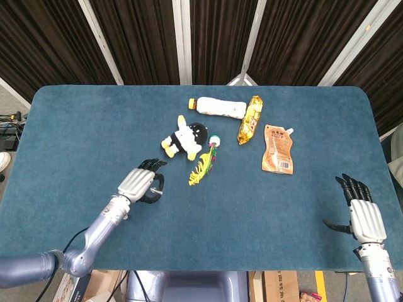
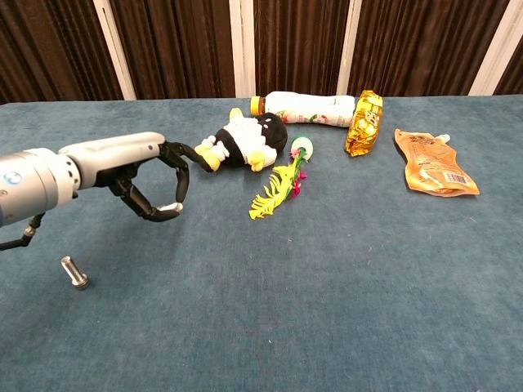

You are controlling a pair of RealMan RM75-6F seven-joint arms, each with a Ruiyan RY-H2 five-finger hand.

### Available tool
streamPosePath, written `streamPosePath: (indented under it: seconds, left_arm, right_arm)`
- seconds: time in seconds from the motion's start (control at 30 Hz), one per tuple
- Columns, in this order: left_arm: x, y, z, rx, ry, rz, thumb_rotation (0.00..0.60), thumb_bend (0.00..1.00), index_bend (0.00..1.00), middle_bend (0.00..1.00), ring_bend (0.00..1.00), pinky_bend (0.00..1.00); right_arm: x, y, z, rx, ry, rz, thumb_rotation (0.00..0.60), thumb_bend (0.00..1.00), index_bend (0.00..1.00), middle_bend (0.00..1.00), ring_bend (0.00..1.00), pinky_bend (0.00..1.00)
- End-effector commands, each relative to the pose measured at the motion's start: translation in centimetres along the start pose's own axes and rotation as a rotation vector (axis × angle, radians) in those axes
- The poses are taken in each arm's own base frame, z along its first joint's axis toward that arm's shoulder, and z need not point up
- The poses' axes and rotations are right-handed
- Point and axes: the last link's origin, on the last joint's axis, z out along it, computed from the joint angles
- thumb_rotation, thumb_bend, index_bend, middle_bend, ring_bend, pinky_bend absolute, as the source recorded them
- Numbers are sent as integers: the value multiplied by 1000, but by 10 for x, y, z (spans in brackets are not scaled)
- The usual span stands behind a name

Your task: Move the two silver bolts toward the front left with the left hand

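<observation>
My left hand [image 2: 135,173] hovers above the table's left middle, fingers curled downward. It pinches one silver bolt [image 2: 169,209] between thumb and a fingertip, just clear of the cloth. In the head view that bolt shows as a silver stub inside the curled fingers. The second silver bolt [image 2: 75,272] lies on the blue table [image 2: 327,310] at the front left, below and to the left of the hand. The head view does not show this second bolt. My right hand [image 1: 364,214] rests at the front right edge, fingers apart and holding nothing.
A black-and-white plush toy [image 2: 245,139] lies just beyond the left hand. A yellow feather toy [image 2: 278,189] is to the hand's right. Farther back are a white bottle [image 2: 306,108], a yellow snack packet [image 2: 364,122] and an orange pouch [image 2: 433,163].
</observation>
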Motion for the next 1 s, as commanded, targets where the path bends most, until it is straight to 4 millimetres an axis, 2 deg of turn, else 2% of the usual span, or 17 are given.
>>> streamPosePath:
  seconds: [0.03, 0.2, 0.57, 0.83, 1.0]
  left_arm:
    - [9, -9, -5, 15, 2, -221, 600, 528, 604, 85, 0, 0]
    - [3, -19, -7, 28, 33, -362, 600, 528, 607, 90, 0, 0]
    - [-16, -34, -6, 21, 31, -394, 600, 528, 612, 90, 0, 0]
    - [-22, -35, -9, 24, -3, -632, 600, 529, 637, 94, 0, 0]
    - [-24, -44, -11, 27, -1, -693, 600, 529, 652, 94, 0, 0]
  right_arm:
    - [0, 0, 0, 0, 0, -2, 600, 110, 119, 68, 38, 0]
    - [-1, -1, 0, 2, -2, -4, 600, 109, 119, 67, 38, 0]
    - [-1, -1, 0, 0, 2, -3, 600, 110, 119, 67, 38, 0]
    - [-2, -1, 0, 1, -2, -3, 600, 109, 119, 67, 38, 0]
    - [-1, 0, 0, 0, 1, -3, 600, 109, 119, 68, 38, 0]
